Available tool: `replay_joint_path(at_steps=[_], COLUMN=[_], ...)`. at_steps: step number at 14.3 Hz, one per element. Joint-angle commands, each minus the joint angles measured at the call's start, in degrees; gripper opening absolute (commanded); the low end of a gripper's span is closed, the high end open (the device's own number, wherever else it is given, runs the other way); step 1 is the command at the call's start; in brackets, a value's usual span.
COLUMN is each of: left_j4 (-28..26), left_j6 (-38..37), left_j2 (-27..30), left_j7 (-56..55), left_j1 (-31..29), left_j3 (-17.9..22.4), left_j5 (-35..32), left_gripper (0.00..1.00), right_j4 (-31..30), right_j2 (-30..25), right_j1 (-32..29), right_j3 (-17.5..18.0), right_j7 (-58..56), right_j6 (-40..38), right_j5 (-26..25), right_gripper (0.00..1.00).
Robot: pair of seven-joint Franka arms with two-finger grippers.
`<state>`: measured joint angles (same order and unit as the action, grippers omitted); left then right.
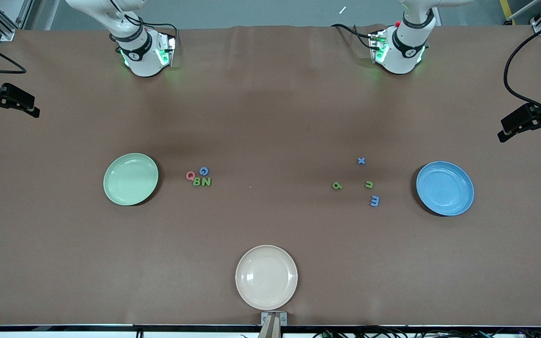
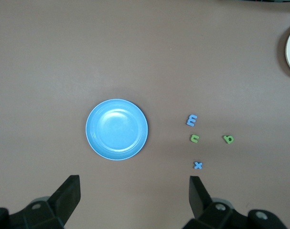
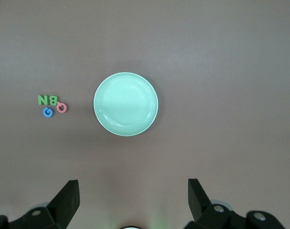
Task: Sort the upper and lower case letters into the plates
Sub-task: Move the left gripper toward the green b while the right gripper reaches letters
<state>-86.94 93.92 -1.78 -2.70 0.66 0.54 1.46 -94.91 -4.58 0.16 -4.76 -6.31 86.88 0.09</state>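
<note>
Cream-white plate (image 1: 266, 277) sits nearest the front camera on the brown tabletop (image 1: 270, 117), mid-length, nothing in it

Lowercase group lies loose toward the left arm's end, beside the bright blue plate (image 1: 444, 188), pieces apart from each other: blue m (image 1: 374, 201) nearest the camera, green n-shaped letter (image 1: 369, 185) a bit farther, green b-like letter (image 1: 337, 186) more toward the table's middle, blue x (image 1: 361, 161) farthest of the four. All tiny, chunky, flat on the tabletop. Blue plate round, shallow, glossy, nothing in it

Uppercase cluster is packed tight beside the pale green plate (image 1: 130, 179) toward the right arm's end: green B (image 1: 197, 182) and green N (image 1: 206, 181) side by side and touching, nearest the camera; red Q (image 1: 190, 175) against the B; blue G (image 1: 204, 171) farthest, just above the N. Green plate matches the blue one in size, round, shallow, nothing in it

Left gripper (image 2: 134, 191) hangs high over the tabletop by the blue plate, jaws wide apart, holding nothing. Right gripper (image 3: 133, 193) hangs high by the green plate, jaws wide apart, holding nothing
</note>
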Motion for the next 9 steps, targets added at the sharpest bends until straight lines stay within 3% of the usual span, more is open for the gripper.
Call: replay_joint_path(at_steps=[1, 9], left_j4=[0.02, -0.16], left_j6=[-0.75, -4.44], left_j2=[0.55, -0.24], left_j7=[-0.12, -1.00], left_j1=[0.22, 1.27], left_j3=[0.07, -1.15], left_j5=[-0.06, 0.12], left_gripper=[1.00, 1.00], right_j4=[-2.21, -2.04], right_j2=[-2.36, -2.19], right_j1=[-0.08, 0.01], right_j3=[0.19, 0.27], right_j7=[1.04, 1.04], right_j6=[0.83, 0.75], right_j5=[0.70, 0.35], right_gripper=[1.00, 1.00])
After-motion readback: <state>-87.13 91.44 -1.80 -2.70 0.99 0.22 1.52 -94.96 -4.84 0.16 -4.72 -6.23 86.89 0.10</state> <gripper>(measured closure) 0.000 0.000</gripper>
